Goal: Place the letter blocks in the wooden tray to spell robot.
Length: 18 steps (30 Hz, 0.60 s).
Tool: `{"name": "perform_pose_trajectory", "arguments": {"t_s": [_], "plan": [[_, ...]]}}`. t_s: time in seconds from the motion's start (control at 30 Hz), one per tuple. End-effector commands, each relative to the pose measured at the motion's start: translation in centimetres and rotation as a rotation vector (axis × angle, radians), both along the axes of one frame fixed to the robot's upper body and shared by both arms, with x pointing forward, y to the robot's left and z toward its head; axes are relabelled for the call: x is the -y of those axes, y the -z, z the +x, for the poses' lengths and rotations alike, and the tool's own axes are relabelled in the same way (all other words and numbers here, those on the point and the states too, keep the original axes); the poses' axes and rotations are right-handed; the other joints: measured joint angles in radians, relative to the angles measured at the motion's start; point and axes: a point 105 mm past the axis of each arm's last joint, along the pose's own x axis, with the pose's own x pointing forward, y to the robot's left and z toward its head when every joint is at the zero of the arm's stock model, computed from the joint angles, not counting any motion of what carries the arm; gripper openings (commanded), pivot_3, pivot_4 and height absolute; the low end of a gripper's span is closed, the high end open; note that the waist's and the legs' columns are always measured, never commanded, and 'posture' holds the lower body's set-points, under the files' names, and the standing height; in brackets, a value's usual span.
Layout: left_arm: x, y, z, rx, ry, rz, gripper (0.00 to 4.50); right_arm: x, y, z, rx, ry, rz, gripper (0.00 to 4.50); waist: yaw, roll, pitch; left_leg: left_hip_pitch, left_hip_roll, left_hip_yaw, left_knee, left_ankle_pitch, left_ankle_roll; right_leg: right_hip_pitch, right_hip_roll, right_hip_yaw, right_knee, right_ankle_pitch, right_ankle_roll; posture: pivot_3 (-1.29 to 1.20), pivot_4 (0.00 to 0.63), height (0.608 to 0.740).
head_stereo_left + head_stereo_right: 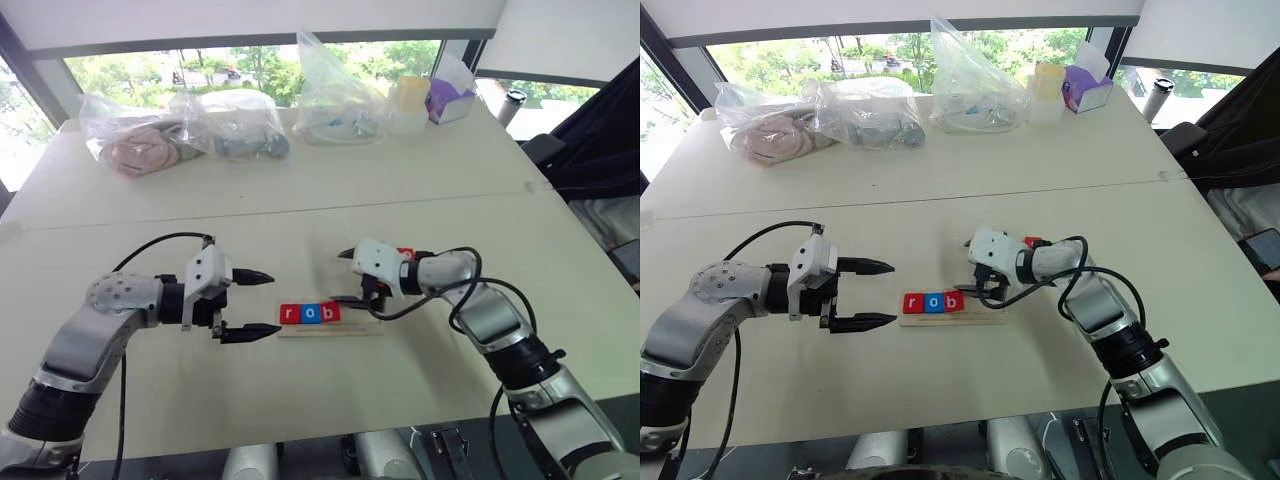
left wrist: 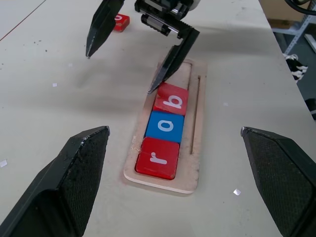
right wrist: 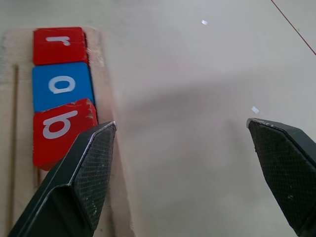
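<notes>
Right gripper [image 1: 348,277], two black fingers spread wide apart, nothing between them, poised at the right end of the tray. One right fingertip [image 2: 159,82] low over the tray, close beside the red "b" tile; whether touching it cannot be told. The other right fingertip held above the bare table on the far side of the tray.

Left gripper [image 1: 256,305], black fingers likewise parted and empty, hovering a little left of the tray, pointing toward it.

Between the two grippers, the long narrow tray of pale light wood [image 2: 195,148], flat on the table with its long side running left to right. In its slot, three small flat square tiles packed side by side from the left end: red tile with white "r" [image 2: 158,158], blue tile with white "o" [image 2: 167,127], red tile with white "b" [image 2: 172,100]. Right part of the slot beyond the "b" unfilled.

Another small red tile [image 2: 120,21] lying loose on the table just beyond the right gripper, away from the tray; its letter too small to read.

Large pale cream table [image 1: 300,190] underneath. Along its far edge by the window, clear plastic bags [image 1: 180,130] with soft contents, a pale yellow container [image 1: 408,100], and a purple tissue box [image 1: 450,100].
</notes>
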Motion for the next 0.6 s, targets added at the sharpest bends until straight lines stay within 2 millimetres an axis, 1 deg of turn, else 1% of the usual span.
{"name": "perform_pose_trajectory", "arguments": {"t_s": [0.03,0.1,0.17,0.3,0.37,0.47,0.5,0.6], "plan": [[0.3,-0.7,-0.1,0.037,0.013,-0.004,4.50,-1.1,-1.5,-1.0,0.013,-0.055,0.058,4.33,0.000,0.000,0.000,0.000,0.000,0.000,0.000,0.000,0.000,0.000,0.000,0.000,0.000,0.000,0.000,0.00,0.150,0.740],[0.4,-0.8,0.0,0.038,0.014,-0.005,4.50,-1.1,-2.1,-1.0,0.022,-0.054,0.071,4.33,0.000,0.000,0.000,0.000,0.000,0.000,0.000,0.000,0.000,0.000,0.000,0.000,0.000,0.000,0.000,0.00,0.150,0.740],[0.4,-0.8,0.0,0.040,0.014,-0.005,4.50,-0.6,-2.4,-0.6,0.046,-0.028,0.054,4.33,0.000,0.000,0.000,0.000,0.000,0.000,0.000,0.000,0.000,0.000,0.000,0.000,0.000,0.000,0.000,0.00,0.150,0.740],[0.5,-0.8,0.1,0.043,0.014,-0.007,4.50,1.7,-3.1,1.1,0.139,0.096,-0.007,4.33,0.002,0.000,0.000,0.000,0.000,0.000,0.000,0.000,0.000,0.000,0.000,0.000,0.000,0.000,0.000,0.00,0.150,0.740],[0.6,-0.8,0.1,0.042,0.015,-0.008,4.50,2.6,-3.6,1.5,0.167,0.140,-0.016,4.33,0.002,0.000,0.000,0.000,0.000,0.000,0.000,0.000,0.000,0.000,0.000,0.000,0.000,0.000,0.000,0.00,0.150,0.740],[0.7,-0.8,0.1,0.042,0.016,-0.011,4.50,4.8,-4.8,2.4,0.201,0.283,0.012,4.33,0.001,0.000,0.000,0.000,0.000,0.000,0.000,0.000,0.000,0.000,0.000,0.000,0.000,0.000,0.000,0.00,0.150,0.740],[0.7,-0.7,0.1,0.042,0.017,-0.011,4.50,5.2,-5.0,2.5,0.201,0.317,0.024,4.33,0.001,0.000,0.000,0.000,0.000,0.000,0.000,0.000,0.000,0.000,0.000,0.000,0.000,0.000,0.000,0.00,0.150,0.740],[0.7,-0.7,0.2,0.042,0.018,-0.011,4.50,7.8,-6.0,3.0,0.182,0.526,0.110,4.33,0.001,0.000,0.000,0.000,0.000,0.000,0.000,0.000,0.000,0.000,0.000,0.000,0.000,0.000,0.000,0.00,0.150,0.740]]}}
